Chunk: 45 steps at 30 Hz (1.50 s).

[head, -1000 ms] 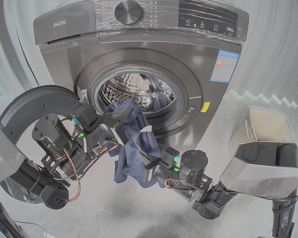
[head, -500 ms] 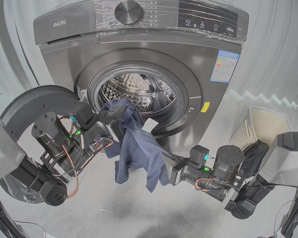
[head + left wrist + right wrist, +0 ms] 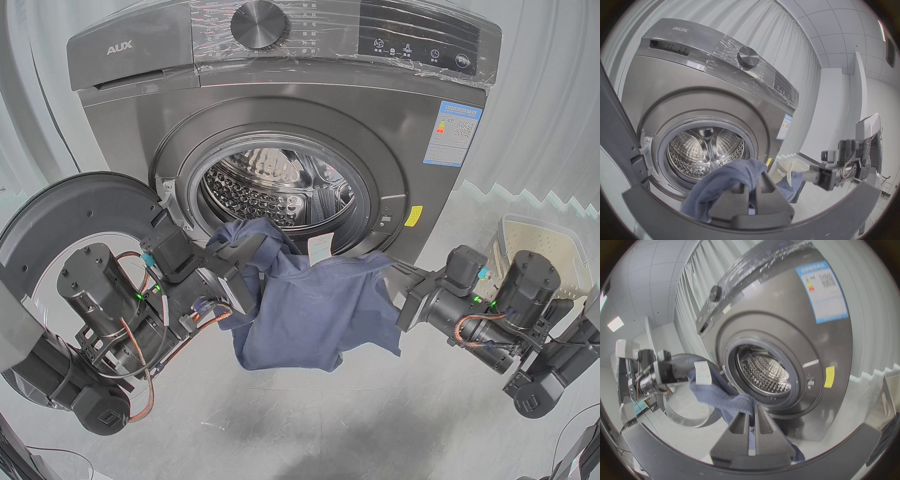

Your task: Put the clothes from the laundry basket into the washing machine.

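Pale curtains (image 3: pixel 550 94) back a grey floor (image 3: pixel 375 425). On it stands the grey washing machine (image 3: pixel 400 112), its round door (image 3: pixel 75 206) swung open to the left, and a cream laundry basket (image 3: pixel 537 244) sits by its right front corner. A navy garment (image 3: pixel 319 300) stretches before the open drum (image 3: pixel 275 181), with the left jaws and right jaws each clamped on one end. Its white label (image 3: pixel 320 248) shows on top.

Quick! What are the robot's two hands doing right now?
Left hand: closed, holding the blue garment.
Right hand: closed, holding the other end of the blue garment.
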Motion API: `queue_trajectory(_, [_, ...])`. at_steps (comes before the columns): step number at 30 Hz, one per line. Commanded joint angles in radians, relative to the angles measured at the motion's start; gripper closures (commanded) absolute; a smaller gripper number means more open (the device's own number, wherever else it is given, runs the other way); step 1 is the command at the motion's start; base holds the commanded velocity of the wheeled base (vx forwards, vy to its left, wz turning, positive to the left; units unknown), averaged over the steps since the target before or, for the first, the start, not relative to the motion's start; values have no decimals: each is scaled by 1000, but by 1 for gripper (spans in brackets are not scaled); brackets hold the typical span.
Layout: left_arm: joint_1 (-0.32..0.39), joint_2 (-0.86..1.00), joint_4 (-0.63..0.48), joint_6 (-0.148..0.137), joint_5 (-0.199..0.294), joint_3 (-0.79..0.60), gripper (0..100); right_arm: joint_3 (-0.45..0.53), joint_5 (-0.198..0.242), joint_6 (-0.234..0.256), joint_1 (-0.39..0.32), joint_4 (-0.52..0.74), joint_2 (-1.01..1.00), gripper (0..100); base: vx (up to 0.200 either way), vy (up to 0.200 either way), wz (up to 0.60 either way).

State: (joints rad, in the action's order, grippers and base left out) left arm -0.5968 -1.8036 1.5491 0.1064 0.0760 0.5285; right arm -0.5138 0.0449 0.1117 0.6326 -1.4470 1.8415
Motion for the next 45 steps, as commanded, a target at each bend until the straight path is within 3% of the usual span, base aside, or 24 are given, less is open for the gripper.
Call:
queue_trajectory(1, [-47,7,0,6,-1,-28,100,37,3,6,1,-1,-153,100,0,0,0])
queue_trajectory(5, [-87,-11,0,26,-8,-36,100,37,1,6,-2,-4,-166,100,0,0,0])
queue_trajectory(9, [-92,-51,0,24,-13,-45,100,37,6,8,-8,-6,-162,100,0,0,0])
queue_trajectory(10, [-89,-62,0,24,-13,-47,0,32,6,8,-8,-9,-162,100,0,0,0])
queue_trajectory(18, [-87,-143,-1,49,-16,-61,0,-14,0,9,-10,-15,-165,100,0,0,0])
queue_trajectory(24, [-35,-276,0,36,-19,-59,0,-23,-5,9,-11,-15,-166,100,0,0,0])
queue_trajectory(33, [-29,-345,0,36,-12,-59,0,-35,-5,9,-11,-13,-166,100,0,0,0])
queue_trajectory(45, [6,-419,0,36,-7,47,0,-20,7,9,-19,-13,-166,100,0,0,0])
